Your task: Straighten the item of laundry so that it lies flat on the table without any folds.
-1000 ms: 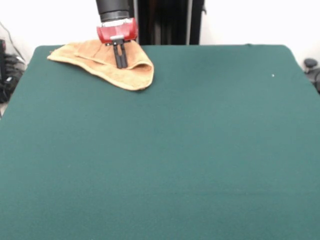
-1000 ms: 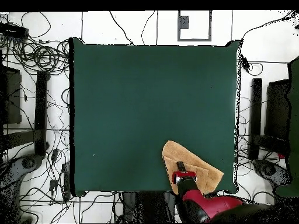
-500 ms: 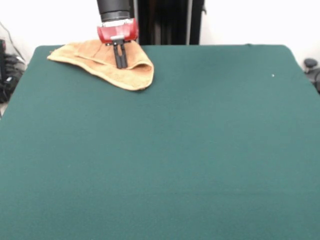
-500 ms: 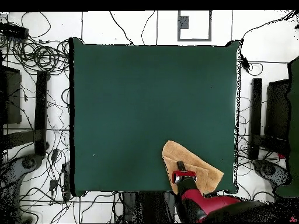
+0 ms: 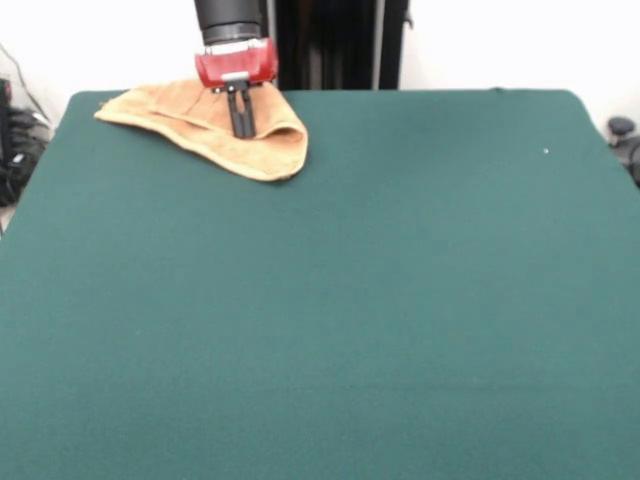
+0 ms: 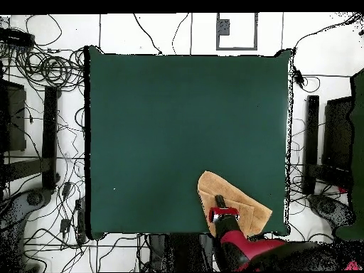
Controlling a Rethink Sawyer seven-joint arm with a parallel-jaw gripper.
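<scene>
The orange-tan towel (image 5: 215,128) lies folded and rumpled at the table's far left corner in the front view, near the robot. In the overhead view the towel (image 6: 231,200) is at the bottom right of the green table (image 6: 178,128). My gripper (image 5: 242,132) is tilted, pointing down onto the towel's middle. Its two black fingers stand close together, shut, with their tips against the cloth. I cannot tell whether cloth is pinched between them. In the overhead view the gripper (image 6: 220,201) shows above the red wrist.
The green table (image 5: 350,300) fills most of the front view. Cables and stands lie on the floor all around the table in the overhead view. The robot's black pedestal (image 5: 335,40) stands behind the far edge.
Almost nothing: the gripper stays on the towel at the same spot, and the towel keeps its shape.
</scene>
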